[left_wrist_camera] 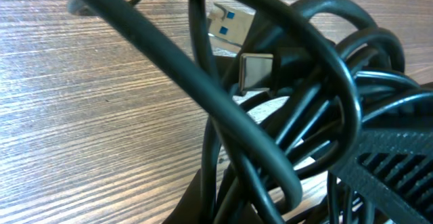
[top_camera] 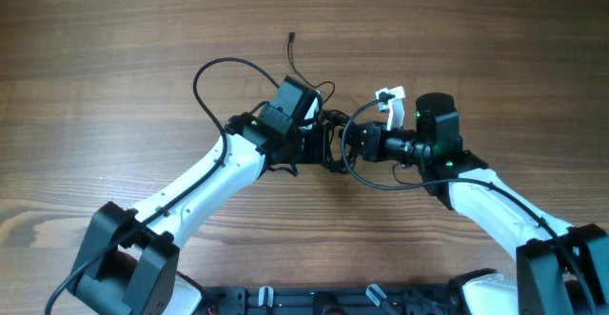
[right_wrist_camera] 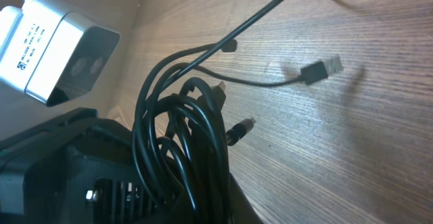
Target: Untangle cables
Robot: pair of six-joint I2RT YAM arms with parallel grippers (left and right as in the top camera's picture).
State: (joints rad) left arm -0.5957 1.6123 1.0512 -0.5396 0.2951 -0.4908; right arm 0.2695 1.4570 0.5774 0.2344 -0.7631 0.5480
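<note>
Both grippers are clamping narrow on the cables point(top_camera: 332, 136): my left gripper point(top_camera: 320, 147) is pinching the bundle from one side and my right gripper point(top_camera: 350, 144) is pinching it from the other, so the tangled coil is sitting right between my fingertips, near the middle of the table point(top_camera: 114, 49). One strand is trailing out toward the far edge, its loose plug end point(top_camera: 290, 38) hanging above the wood, well apart from my fingers. A flat USB plug point(right_wrist_camera: 323, 68) is resting near the coil. Brown wood grain is stretching wide to my left, my right and beyond the bundle.
</note>
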